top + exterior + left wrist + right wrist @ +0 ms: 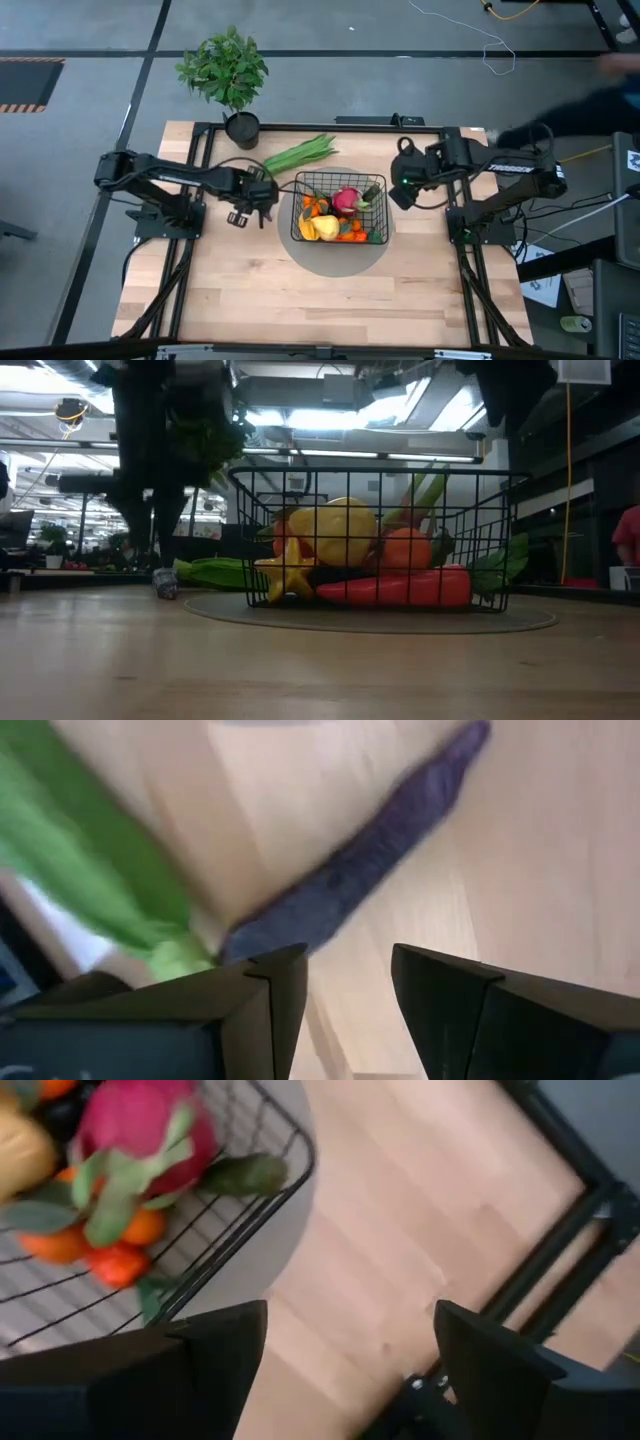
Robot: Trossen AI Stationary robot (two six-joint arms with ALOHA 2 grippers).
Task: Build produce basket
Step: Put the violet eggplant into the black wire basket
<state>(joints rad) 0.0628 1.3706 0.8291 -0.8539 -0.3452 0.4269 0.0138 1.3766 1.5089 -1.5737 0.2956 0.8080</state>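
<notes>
The black wire basket [383, 181] [370, 475] stands on a round grey mat. It holds a pink dragon fruit [346, 200] [140, 1120], yellow fruits [325, 228] [340, 530], tangerines [145, 1227] and a red piece [400, 588]. The long green stalk bundle [300, 155] [90, 860] lies on the table off the basket's far left corner. My left gripper [240, 215] [348, 985] is open, low over the table left of the basket. A long dark purple vegetable lies under it. My right gripper [398, 190] [350, 1350] is open beside the basket's right wall [290, 1180].
A leafy potted plant [225, 70] stands at the table's far left corner. The grey mat [335, 262] reaches past the basket toward the near edge. Bare wood [300, 300] spreads across the table's near half. A dark purplish vegetable [360, 850] lies on the wood, blurred.
</notes>
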